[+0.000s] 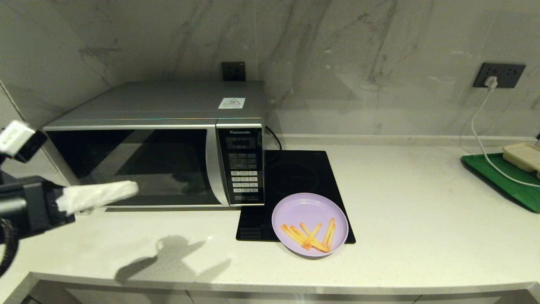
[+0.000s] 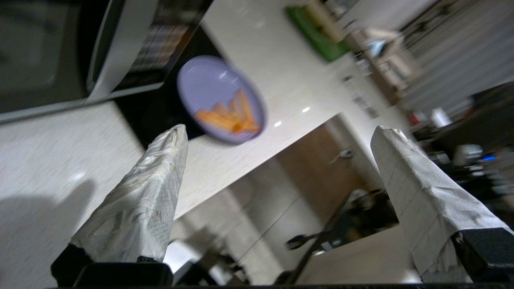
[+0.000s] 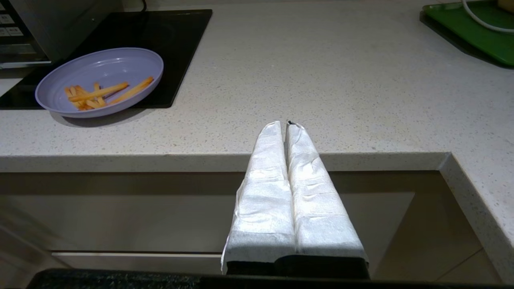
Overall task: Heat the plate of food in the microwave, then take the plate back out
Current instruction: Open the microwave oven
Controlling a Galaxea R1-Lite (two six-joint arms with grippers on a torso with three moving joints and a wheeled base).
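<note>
The lilac plate of food [image 1: 308,209] holds a few orange fries and rests on the front right corner of the black hob, just right of the microwave [image 1: 168,105]. The microwave's dark glass door is closed. My left gripper [image 1: 122,191] hovers above the counter in front of the door's left half, pointing right. Its white-wrapped fingers stand wide apart, open and empty. In the left wrist view the plate [image 2: 213,88] and the microwave [image 2: 40,52] lie ahead of that gripper [image 2: 280,129]. My right gripper [image 3: 285,124] is shut on nothing, low before the counter's front edge, right of the plate [image 3: 104,70].
The black glass hob [image 1: 295,173] lies flat beside the microwave. A green tray [image 1: 502,177] with a beige lidded box [image 1: 523,155] sits at the far right. A white cable [image 1: 479,135] runs from a wall socket down onto it.
</note>
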